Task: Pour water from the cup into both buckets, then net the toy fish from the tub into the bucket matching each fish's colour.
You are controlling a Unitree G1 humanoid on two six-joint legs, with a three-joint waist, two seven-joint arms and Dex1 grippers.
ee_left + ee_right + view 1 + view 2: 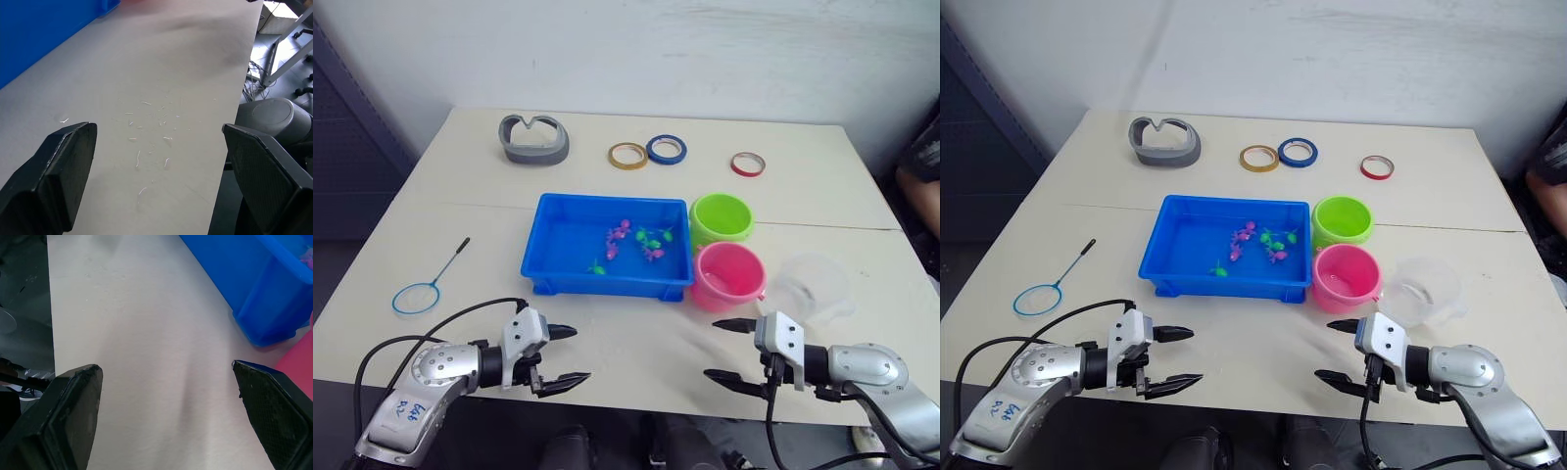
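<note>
The blue tub [558,257] sits mid-table with several tiny green and pink toy fish [636,241] in it. To its right stand the green bucket [722,217] and, nearer me, the pink bucket [728,276]. The clear cup [811,287] stands right of the pink bucket. The net [418,297] lies flat at the table's left. My left gripper [568,355] hovers open over the front edge, in front of the tub. My right gripper [722,351] is open too, in front of the pink bucket and cup. Both hold nothing.
At the back of the table lie a grey curved holder [534,138] and three tape rings: yellow [627,155], blue [666,149] and red [747,164]. A person's arm [918,186] shows at the right edge. The table's front edge runs just below my grippers.
</note>
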